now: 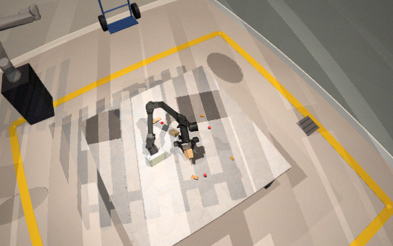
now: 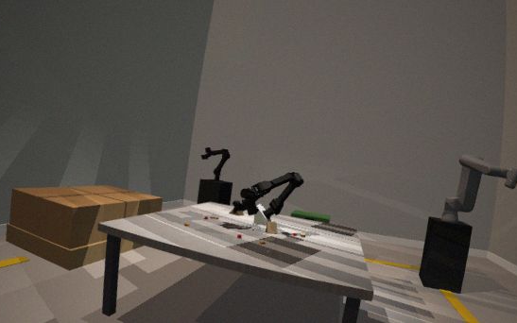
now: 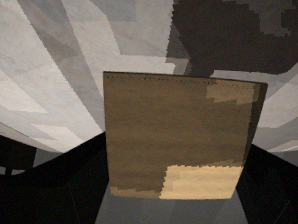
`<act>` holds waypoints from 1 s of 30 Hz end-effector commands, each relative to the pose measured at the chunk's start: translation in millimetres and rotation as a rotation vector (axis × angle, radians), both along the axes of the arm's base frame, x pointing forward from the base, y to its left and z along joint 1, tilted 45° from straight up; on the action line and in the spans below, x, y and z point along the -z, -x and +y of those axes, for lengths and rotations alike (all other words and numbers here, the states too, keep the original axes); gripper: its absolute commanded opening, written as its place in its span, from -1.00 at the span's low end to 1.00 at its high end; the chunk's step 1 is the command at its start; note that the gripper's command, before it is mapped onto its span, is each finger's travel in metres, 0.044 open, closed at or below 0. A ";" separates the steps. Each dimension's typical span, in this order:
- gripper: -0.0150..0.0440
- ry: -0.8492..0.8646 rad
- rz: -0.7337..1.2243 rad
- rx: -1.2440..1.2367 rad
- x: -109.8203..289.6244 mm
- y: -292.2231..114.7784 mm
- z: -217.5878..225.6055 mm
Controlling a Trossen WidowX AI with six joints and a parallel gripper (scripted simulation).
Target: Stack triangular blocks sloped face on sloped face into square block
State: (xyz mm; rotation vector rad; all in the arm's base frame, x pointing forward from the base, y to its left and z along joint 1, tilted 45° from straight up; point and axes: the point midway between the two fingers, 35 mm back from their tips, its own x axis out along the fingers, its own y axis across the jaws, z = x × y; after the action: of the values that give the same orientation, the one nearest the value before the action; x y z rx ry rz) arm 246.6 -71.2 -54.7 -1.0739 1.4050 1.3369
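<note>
A tan wooden triangular block sits between my fingers near the middle of the table. In the wrist view it fills the gap between the two dark fingers. My gripper is shut on this block, low at the table top. I cannot tell whether the block is off the surface. The second triangular block lies on the table a short way off, beside the arm and apart from the gripper.
Small orange, tan and red bits lie scattered on the table: an orange bit, a red bit, another orange bit and a tan piece. The arm's white base stands close by. Cartons and other robot pedestals stand on the floor.
</note>
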 end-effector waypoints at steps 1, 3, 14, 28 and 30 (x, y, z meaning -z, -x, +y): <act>-0.49 0.010 -0.007 -0.003 -15.1 -2.8 -15.3; -0.49 0.010 -0.006 -0.003 -21.6 -2.5 -21.3; -0.49 0.008 -0.002 0.041 -21.0 -0.8 -21.8; -0.49 0.037 0.034 0.467 -16.9 1.9 -25.4; -0.49 0.042 0.042 0.534 -16.5 2.3 -25.6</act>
State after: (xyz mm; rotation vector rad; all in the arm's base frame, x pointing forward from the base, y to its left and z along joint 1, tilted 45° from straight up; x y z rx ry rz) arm 242.4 -95.1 -38.6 -0.7140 1.5851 1.0239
